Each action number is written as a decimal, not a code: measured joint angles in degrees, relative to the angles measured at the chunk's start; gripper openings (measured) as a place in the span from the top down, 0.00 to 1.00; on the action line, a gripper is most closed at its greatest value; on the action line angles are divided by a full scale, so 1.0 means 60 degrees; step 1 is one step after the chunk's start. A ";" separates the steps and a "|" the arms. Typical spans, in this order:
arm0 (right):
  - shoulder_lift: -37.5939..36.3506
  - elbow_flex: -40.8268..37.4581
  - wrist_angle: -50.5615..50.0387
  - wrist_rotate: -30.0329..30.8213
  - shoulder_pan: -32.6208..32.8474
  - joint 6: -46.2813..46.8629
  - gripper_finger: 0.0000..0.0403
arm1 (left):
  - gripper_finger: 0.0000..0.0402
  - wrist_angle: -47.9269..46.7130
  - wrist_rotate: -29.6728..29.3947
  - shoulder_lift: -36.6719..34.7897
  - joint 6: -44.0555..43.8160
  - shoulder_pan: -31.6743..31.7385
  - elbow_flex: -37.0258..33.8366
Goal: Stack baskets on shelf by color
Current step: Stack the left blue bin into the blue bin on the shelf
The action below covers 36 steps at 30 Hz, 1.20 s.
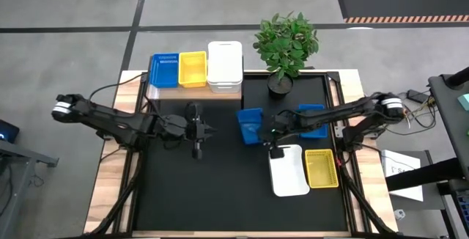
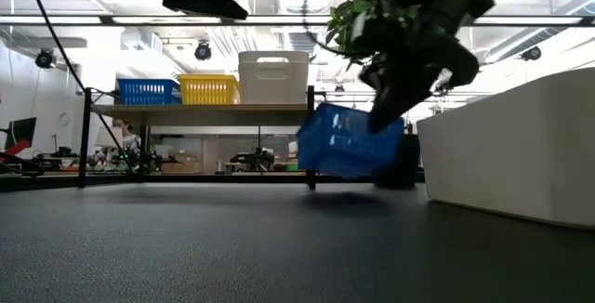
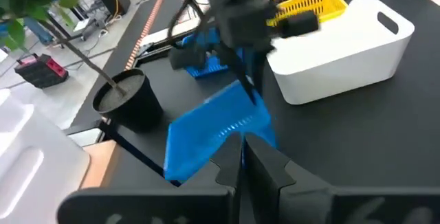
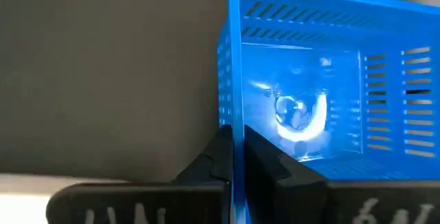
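The right gripper (image 1: 265,131) clamps a blue basket (image 1: 250,125) by its rim, tilted off the table, just beside the potted plant (image 1: 285,46). The left gripper (image 1: 199,131), closed and empty, hangs farther from the plant.

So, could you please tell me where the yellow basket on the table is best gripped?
The yellow basket lies open side up, close beside the white basket. I would pinch its thin rim wall on the side away from the white one, coming straight down, one finger inside, one outside.
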 joint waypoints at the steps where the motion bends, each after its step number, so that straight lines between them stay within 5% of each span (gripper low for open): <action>1: 0.0327 0.0230 -0.0049 -0.0002 0.0091 -0.0015 0.98 | 1.00 0.0054 0.0007 0.0095 -0.0007 0.0000 0.0024; 10: 0.2931 0.2657 -0.0288 0.0082 0.0414 0.0182 0.98 | 1.00 0.0160 0.0054 0.0616 -0.0441 -0.0071 0.0046; 17: 0.3538 0.3497 -0.0195 -0.0016 0.0414 0.0053 0.87 | 1.00 -0.0222 0.0051 0.0674 -0.1283 -0.0181 0.0017; 22: 0.3291 0.3533 -0.0417 -0.0020 0.0410 -0.0017 0.71 | 0.96 -0.0363 0.0198 0.0674 -0.1691 -0.0210 0.0021; 27: 0.2495 0.3163 -0.0853 -0.0017 0.0416 0.0229 0.59 | 0.80 -0.0232 0.0440 0.0968 -0.2169 -0.0211 0.0024; 36: 0.0407 0.0781 0.0699 0.0075 0.0559 0.0781 0.55 | 0.58 0.0748 0.0444 0.2656 -0.2980 -0.0211 0.0039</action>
